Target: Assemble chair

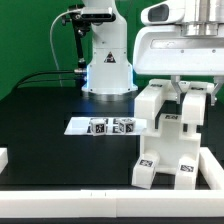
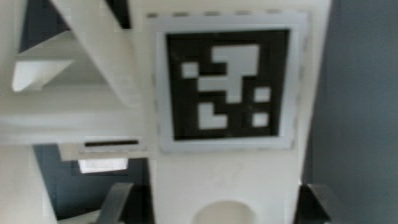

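The gripper (image 1: 190, 100) pinches the tagged upright bar (image 2: 222, 170) of the chunky white plastic chair (image 1: 165, 150). The chair stands at the black table's (image 1: 60, 150) edge, on the exterior view's right.

Exterior view low across table (image 1: 50, 160); wrist view tight on chair (image 2: 222, 90)

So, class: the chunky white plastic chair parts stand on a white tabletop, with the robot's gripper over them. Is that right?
No: the tabletop is black, as the exterior view shows. The chunky white plastic chair parts do stand on it, with the robot's gripper over them.
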`<action>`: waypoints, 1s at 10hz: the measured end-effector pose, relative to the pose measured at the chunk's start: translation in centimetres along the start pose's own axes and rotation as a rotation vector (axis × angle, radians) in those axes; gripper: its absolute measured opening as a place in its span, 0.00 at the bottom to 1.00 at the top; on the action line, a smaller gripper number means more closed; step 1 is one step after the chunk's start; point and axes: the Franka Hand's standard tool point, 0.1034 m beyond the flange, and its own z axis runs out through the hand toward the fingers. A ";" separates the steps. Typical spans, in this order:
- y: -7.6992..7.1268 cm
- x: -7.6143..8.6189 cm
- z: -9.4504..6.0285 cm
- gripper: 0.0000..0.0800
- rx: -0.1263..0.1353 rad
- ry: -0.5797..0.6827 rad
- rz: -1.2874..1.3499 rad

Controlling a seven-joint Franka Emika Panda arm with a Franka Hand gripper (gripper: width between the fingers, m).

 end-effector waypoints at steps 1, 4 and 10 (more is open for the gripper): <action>0.0 -0.3 -0.1 0.36 0.002 -0.003 0.001; -0.1 -0.4 -0.1 0.36 0.009 0.016 -0.003; -0.2 -0.2 1.1 0.36 -0.002 0.043 0.016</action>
